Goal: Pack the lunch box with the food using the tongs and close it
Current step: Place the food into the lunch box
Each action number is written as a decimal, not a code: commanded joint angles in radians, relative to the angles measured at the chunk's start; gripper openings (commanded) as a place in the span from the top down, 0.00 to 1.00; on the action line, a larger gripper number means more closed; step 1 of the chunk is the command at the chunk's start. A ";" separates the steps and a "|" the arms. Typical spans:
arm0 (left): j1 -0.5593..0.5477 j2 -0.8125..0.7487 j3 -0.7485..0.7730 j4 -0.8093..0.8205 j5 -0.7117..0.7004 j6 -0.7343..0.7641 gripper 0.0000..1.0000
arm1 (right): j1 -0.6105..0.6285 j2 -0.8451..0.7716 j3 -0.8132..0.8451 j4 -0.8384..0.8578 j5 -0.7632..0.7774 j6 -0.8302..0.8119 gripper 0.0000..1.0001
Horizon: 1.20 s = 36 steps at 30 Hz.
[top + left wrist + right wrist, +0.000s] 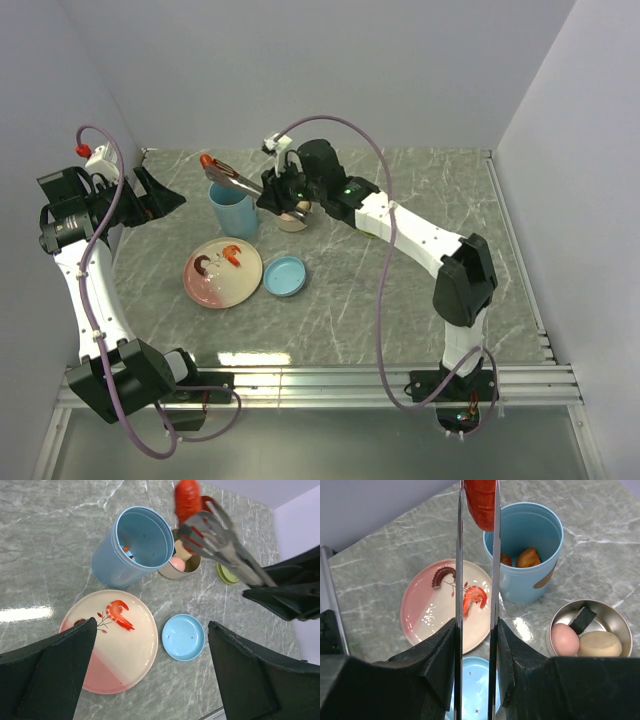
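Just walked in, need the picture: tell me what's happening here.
The right end effector grips the tongs, which pinch an orange-red food piece in the air near the blue lunch box, already holding some food. A shrimp and a dark tentacle piece lie on the plate. The lid lies beside it. The left end effector hangs open, empty.

A grey marbled table (pixel 400 300) carries five things. Under the right hand (pixel 272 195) stands a round metal bowl (pixel 293 218). A tall blue cup (pixel 232 208) stands upright just beside the bowl, to the hand's left. Nearer the arm bases than the hand lie a pink-and-cream plate (pixel 223 272) and, just beside it on its right, a flat blue lid (pixel 285 276). A small green disc (pixel 227 575) lies to the hand's right, near the bowl.
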State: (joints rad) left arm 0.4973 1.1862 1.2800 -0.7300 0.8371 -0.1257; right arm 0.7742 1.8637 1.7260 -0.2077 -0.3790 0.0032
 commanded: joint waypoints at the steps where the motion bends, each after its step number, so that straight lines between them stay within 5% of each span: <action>1: 0.004 -0.010 -0.002 0.021 0.017 0.008 0.01 | -0.003 0.011 0.021 0.172 0.000 0.015 0.94; 21: 0.010 0.001 0.012 -0.005 0.000 0.046 0.01 | -0.003 0.134 0.043 0.133 0.049 -0.017 0.75; 28: 0.012 0.001 0.013 -0.005 0.000 0.041 0.01 | -0.001 0.108 0.040 0.110 0.046 -0.005 0.49; 36: 0.012 0.021 0.045 -0.005 0.008 0.015 0.01 | 0.002 0.032 0.086 -0.014 0.035 0.018 0.46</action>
State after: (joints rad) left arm 0.5030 1.1984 1.2743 -0.7418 0.8326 -0.0994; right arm 0.7742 1.9873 1.7386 -0.1944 -0.3370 0.0177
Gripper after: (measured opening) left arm 0.994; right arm 0.544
